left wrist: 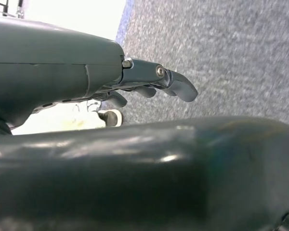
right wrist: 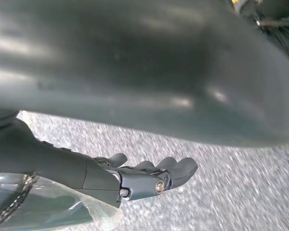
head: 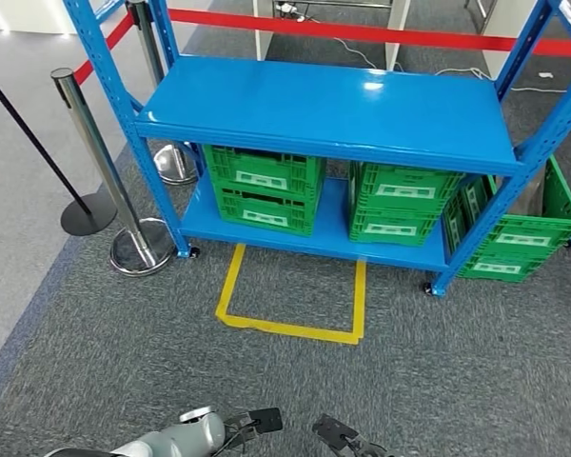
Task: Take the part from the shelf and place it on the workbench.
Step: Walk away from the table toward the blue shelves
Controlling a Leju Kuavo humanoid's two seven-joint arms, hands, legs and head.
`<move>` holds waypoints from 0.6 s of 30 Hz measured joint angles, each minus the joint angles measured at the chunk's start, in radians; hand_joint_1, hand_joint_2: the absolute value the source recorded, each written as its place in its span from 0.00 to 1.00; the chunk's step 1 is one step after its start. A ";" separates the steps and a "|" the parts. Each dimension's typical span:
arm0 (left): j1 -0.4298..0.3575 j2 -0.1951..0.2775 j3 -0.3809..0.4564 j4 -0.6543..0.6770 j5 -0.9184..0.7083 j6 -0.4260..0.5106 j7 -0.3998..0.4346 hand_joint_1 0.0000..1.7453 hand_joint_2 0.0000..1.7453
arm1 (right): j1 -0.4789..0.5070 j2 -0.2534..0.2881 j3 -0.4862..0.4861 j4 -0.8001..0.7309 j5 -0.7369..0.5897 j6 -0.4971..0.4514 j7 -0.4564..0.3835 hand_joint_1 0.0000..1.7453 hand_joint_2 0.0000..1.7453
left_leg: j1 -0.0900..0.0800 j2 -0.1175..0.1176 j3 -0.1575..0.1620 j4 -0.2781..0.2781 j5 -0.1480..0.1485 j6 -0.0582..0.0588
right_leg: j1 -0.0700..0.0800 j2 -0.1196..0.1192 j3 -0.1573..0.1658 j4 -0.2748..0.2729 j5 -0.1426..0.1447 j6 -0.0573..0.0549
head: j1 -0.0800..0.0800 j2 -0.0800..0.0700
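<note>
Green crates sit low on the blue shelf (head: 325, 105) in the head view: a stacked pair of crates (head: 263, 188) at the left of the bottom board, a second stack (head: 398, 202) toward the right, and more crates at the right end post, partly outside the frame of the shelf. Something greyish shows in the open crate at the far right; what lies inside the others cannot be made out, since the top board covers them, and that board itself is bare blue. The part cannot be picked out in any crate from here. A yellow taped outline (head: 293, 305) marks the grey carpet (head: 125, 362) in front of the shelf. Two chrome stanchions (head: 99, 157) stand to the left, and a red belt (head: 354, 32) runs behind. At the bottom edge, the left hand (head: 257, 422) and the right hand (head: 340, 436) are both cut off.

Seen from the left wrist, the left hand's fingers (left wrist: 179, 86) lie extended, loosely side by side, with nothing between them, over carpet.

Seen from the right wrist, the right hand's fingers (right wrist: 172, 168) likewise reach out straight and hold nothing, over blurred carpet.
</note>
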 joint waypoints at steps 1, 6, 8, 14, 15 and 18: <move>-0.001 0.000 0.000 0.000 0.000 0.000 0.000 0.00 0.00 | 0.000 0.000 0.000 0.000 0.000 0.000 0.000 0.00 0.00 | 0.000 0.000 0.005 -0.001 -0.009 -0.006 | 0.002 0.001 0.014 -0.033 0.010 -0.008 | 0.001 0.000; -0.006 -0.002 0.001 0.000 0.000 -0.002 0.000 0.00 0.00 | 0.000 -0.002 0.000 -0.001 0.001 -0.002 -0.002 0.00 0.00 | 0.000 0.008 -0.028 0.094 0.002 -0.034 | 0.003 0.001 0.065 -0.051 -0.029 -0.051 | -0.007 0.000; -0.007 -0.001 0.001 0.000 0.000 -0.002 0.000 0.00 0.00 | 0.000 -0.002 0.000 -0.001 0.001 -0.002 -0.002 0.00 0.00 | 0.002 0.014 -0.111 0.213 -0.009 -0.043 | 0.001 0.000 0.095 -0.053 -0.053 -0.057 | -0.010 0.000; 0.000 0.001 0.002 0.000 -0.001 -0.003 0.000 0.00 0.00 | 0.004 -0.002 0.000 -0.001 0.001 -0.002 -0.003 0.00 0.00 | 0.000 0.014 -0.225 0.178 -0.012 -0.033 | 0.003 0.003 0.208 -0.054 -0.141 -0.053 | -0.012 0.000; 0.002 0.003 0.002 0.002 -0.002 -0.003 0.000 0.00 0.00 | 0.005 -0.002 0.000 0.000 0.000 -0.002 -0.004 0.00 0.00 | -0.004 0.014 -0.226 0.131 0.055 -0.025 | 0.003 0.003 0.228 -0.053 -0.157 -0.049 | -0.008 0.000; 0.006 0.006 0.002 0.006 -0.008 -0.008 0.000 0.00 0.00 | 0.006 -0.002 0.000 0.003 0.000 -0.002 -0.010 0.00 0.00 | -0.018 0.013 -0.228 0.078 0.159 -0.007 | 0.002 0.002 0.250 -0.057 -0.190 -0.032 | 0.001 0.000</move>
